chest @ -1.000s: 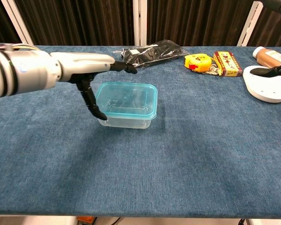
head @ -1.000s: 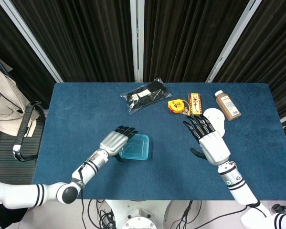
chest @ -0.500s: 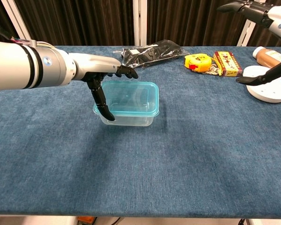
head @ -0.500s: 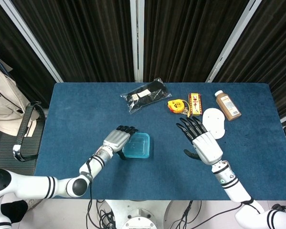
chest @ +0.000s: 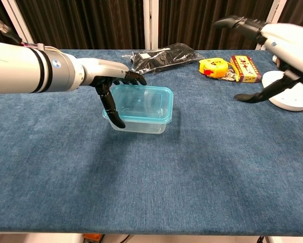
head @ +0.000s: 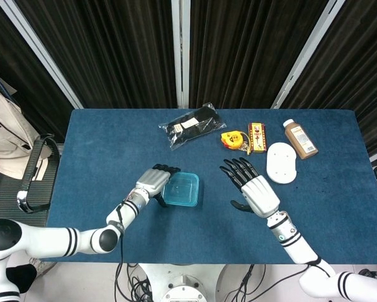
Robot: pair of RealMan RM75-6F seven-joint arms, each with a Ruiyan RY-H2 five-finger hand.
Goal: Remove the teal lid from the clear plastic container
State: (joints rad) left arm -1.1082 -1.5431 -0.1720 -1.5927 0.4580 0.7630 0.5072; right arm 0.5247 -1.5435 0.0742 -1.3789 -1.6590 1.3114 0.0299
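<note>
One clear plastic container [chest: 138, 123] with one teal lid [head: 180, 190] (still on); left hand [head: 151, 183] grips its left side, right hand [head: 251, 189] hovers spread and empty beside it.

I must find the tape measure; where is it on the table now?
In the head view, the yellow tape measure lies at the table's far side, between the black bag and the red box.
</note>
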